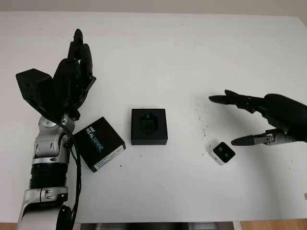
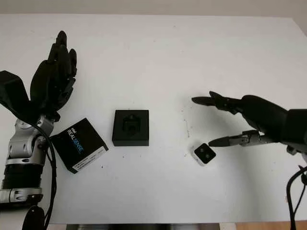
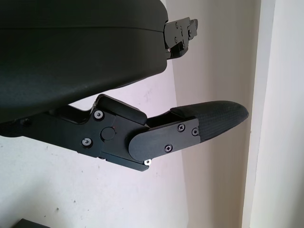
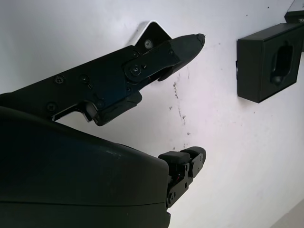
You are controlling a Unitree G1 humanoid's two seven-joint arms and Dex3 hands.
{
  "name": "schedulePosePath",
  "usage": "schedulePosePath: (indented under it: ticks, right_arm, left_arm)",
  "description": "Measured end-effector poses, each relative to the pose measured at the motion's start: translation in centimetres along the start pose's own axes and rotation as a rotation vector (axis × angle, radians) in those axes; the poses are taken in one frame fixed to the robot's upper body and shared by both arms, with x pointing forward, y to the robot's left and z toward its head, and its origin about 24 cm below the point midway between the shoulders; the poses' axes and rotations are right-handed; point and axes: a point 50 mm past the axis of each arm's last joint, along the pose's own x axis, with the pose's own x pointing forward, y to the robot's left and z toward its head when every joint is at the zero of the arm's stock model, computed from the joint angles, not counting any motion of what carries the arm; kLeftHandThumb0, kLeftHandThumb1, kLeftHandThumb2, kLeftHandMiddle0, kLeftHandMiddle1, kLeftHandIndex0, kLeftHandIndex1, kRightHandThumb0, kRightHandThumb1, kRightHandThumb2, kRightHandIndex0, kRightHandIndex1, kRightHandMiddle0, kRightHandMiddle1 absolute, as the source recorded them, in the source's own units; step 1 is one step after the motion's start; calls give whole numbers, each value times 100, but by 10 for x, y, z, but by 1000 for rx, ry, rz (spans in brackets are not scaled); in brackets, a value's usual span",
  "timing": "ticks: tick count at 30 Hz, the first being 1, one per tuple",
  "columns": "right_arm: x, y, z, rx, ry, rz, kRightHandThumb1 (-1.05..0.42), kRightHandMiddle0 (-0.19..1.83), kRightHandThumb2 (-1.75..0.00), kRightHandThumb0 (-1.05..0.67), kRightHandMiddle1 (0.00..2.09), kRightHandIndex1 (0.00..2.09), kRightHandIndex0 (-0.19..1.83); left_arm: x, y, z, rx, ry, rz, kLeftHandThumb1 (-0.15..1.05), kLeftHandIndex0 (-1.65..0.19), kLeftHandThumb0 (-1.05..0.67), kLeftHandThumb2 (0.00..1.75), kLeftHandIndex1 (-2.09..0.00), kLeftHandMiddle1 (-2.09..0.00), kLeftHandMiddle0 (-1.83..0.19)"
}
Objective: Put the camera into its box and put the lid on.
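Note:
The camera (image 1: 222,153), a small white cube with a black lens face, lies on the white table (image 1: 163,52) at the right. My right hand (image 1: 223,120) is open just above and to the right of it, one finger (image 4: 161,52) close by the camera (image 4: 148,32), nothing held. The black box (image 1: 149,126) sits open in the middle, its foam insert empty. Its lid (image 1: 99,143), printed REALSENSE, lies flat to the box's left. My left hand (image 1: 80,48) is open, raised with fingers pointing away, behind the lid.
The table's front edge (image 1: 158,222) runs close below the lid and camera. Small dark specks mark the surface (image 1: 201,122) between box and camera. The far half of the table is bare white.

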Motion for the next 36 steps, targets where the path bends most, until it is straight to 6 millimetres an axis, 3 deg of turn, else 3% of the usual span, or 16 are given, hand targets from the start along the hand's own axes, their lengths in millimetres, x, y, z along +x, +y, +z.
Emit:
schedulePosePath:
  ticks: [13,22,36]
  right_arm:
    - [-16,25,-16,32,55,2,-96,28,-7,-70,9,0,-19]
    - [-18,37,-19,51,68,-11,-95,28,-6,-50,9,0,-19]
    - [-11,54,-32,100,61,-39,-103,46,-6,-41,24,0,-19]
  left_arm:
    - [-2,8,3,16,-14,14,105,19,-80,75,0,0,19]
    - [-2,8,3,19,-13,16,105,19,-81,74,0,0,19]
    - [-2,8,5,25,-16,16,105,19,-82,74,0,0,19]
